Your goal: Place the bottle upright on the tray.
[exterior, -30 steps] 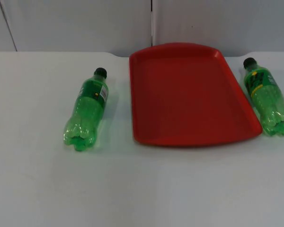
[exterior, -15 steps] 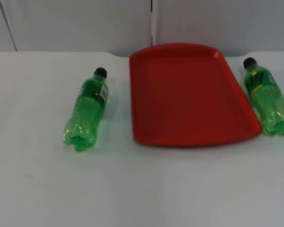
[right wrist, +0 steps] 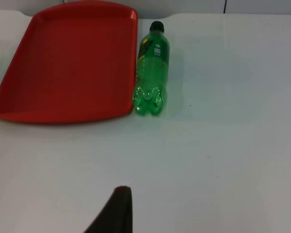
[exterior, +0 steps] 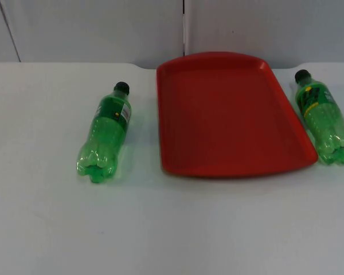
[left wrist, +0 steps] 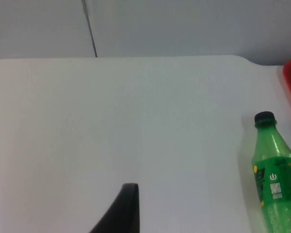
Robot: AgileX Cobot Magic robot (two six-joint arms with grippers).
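- We're parked: the left gripper (left wrist: 128, 206) hangs over bare white table (exterior: 172, 229), well short of anything, and we cannot tell whether it is spread or pressed together.
- Same story for the right gripper (right wrist: 117, 208), waiting above bare table; finger state we cannot tell.
- Plenty of open room at 6 o'clock for either arm to come in.
- At 9 o'clock, the left bottle (exterior: 105, 133) lies on its side, cap pointing to 12, near the red tray (exterior: 229, 163) but apart from it.
- At 3 o'clock, the right bottle (exterior: 323, 117) lies just beside the tray's rim, possibly touching it; hard to say.
- Risk here: a round bottle rolls if nudged off-centre, and that tight gap by the rim may block a finger.
- Risk later: tipped upright carelessly, it topples on the tray.
- At 12 o'clock the grey partition wall (exterior: 103, 28) closes off the far edge.
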